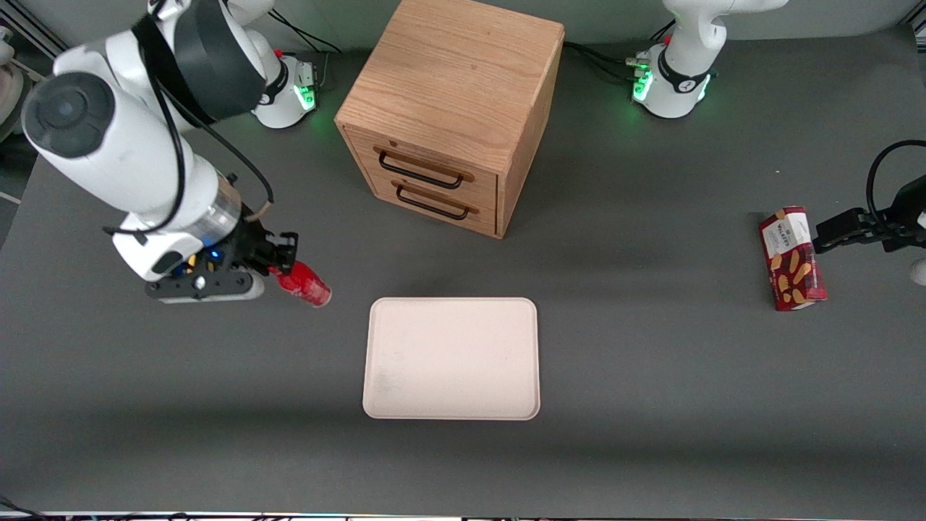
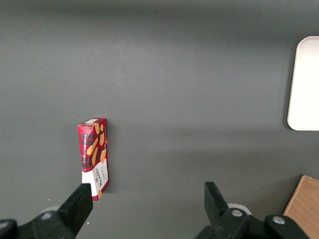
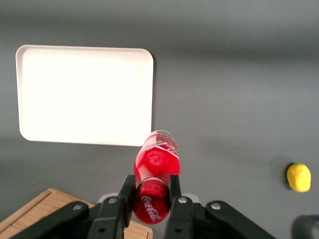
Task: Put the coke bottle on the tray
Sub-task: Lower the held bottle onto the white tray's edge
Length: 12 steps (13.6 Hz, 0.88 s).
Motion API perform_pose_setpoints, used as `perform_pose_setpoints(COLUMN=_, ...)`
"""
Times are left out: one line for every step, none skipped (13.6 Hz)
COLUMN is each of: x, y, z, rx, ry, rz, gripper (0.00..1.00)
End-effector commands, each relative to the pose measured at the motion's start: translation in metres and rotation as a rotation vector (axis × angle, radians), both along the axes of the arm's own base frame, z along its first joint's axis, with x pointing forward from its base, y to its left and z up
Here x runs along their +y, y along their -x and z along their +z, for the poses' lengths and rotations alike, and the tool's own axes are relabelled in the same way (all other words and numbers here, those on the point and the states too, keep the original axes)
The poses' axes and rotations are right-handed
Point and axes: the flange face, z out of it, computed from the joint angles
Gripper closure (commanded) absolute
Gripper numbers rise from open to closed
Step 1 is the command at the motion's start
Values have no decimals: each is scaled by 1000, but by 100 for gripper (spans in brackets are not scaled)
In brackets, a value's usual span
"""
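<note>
My right gripper [image 1: 278, 264] is shut on the coke bottle [image 1: 304, 284], a small glossy red bottle with white script. It holds the bottle tilted above the table, beside the tray's corner that lies toward the working arm's end and farther from the front camera. In the right wrist view the two black fingers [image 3: 126, 191] clamp the bottle [image 3: 155, 174] on both sides, its base pointing at the table. The tray [image 1: 452, 358], pale cream and empty, lies flat in front of the drawer cabinet; it also shows in the right wrist view [image 3: 84, 94].
A wooden drawer cabinet [image 1: 452, 116] with two drawers stands farther from the front camera than the tray. A red snack box [image 1: 792, 258] lies toward the parked arm's end. A small yellow object [image 3: 298, 177] lies on the table in the right wrist view.
</note>
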Motion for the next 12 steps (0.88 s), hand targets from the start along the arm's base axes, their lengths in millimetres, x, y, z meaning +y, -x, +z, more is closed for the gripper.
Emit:
perform_pose_setpoints(x=30, y=-21, z=-2, rx=-17, ry=-41, rz=-55, gripper=100)
perform_pose_setpoints(x=42, y=-22, z=-7, rx=-16, ry=-51, rz=-81, gripper=100)
perform_pose_setpoints(x=52, y=-25, z=-16, rx=-9, ry=-59, rz=-105, gripper=100)
perform_pose_setpoints(x=60, y=-27, z=-21, rx=-9, ry=-67, rz=-121, gripper=100)
perform_pose_setpoints(x=65, y=-27, z=-20, rx=-18, ry=-77, rz=-128, gripper=100)
perform_pose_setpoints(x=68, y=-28, z=-19, rx=-30, ry=-86, rz=-126, gripper=100)
perform_pose_setpoints(x=67, y=-30, z=-18, rx=-39, ry=-90, rz=-128, gripper=100)
perform_pose_setpoints(x=67, y=-32, z=-25, rx=-38, ry=-82, rz=-128, gripper=100)
perform_pose_setpoints(x=67, y=-35, z=-31, rx=-41, ry=-78, rz=-123, gripper=100)
perform_pose_setpoints(x=69, y=-39, z=-45, rx=-32, ry=-72, rz=-121, gripper=100)
perform_pose_setpoints(x=71, y=-44, z=-60, rx=-30, ry=-68, rz=-123, gripper=100)
perform_pose_setpoints(x=71, y=-50, z=-75, rx=-35, ry=-63, rz=-126, gripper=100)
